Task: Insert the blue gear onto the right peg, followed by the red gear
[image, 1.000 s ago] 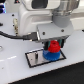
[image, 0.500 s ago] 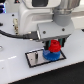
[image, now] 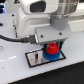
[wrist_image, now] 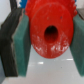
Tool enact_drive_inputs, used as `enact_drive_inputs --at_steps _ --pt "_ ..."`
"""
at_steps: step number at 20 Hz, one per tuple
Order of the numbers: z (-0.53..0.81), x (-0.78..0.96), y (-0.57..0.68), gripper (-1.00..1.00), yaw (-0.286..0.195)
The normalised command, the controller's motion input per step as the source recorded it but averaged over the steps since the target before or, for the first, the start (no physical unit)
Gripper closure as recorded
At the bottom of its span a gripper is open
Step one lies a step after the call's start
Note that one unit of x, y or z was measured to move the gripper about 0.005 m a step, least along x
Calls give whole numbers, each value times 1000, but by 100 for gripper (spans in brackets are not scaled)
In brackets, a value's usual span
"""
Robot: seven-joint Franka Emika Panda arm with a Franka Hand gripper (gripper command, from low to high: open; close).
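Red gear clamped in my gripper [image: 51,48], low over the base plate [image: 35,58].

My fingers [wrist_image: 19,42] press both sides of the red gear [wrist_image: 49,31], hub bore facing the wrist camera. In the exterior view the red gear [image: 51,49] sits directly above the blue gear [image: 51,56], apparently touching it, though blur hides the seam. The right peg is hidden under the gears.

No lettering, label, brand or number can be read anywhere here; both views are too blurred and small to show any print on the surfaces
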Motion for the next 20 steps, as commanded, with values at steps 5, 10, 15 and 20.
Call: enact_drive_inputs --at_steps 5,10,15,20 --pt "-33 102 -47 100 0" --pt "-186 66 -80 100 0" --pt "-60 72 -24 100 0" --pt "119 18 42 -100 0"
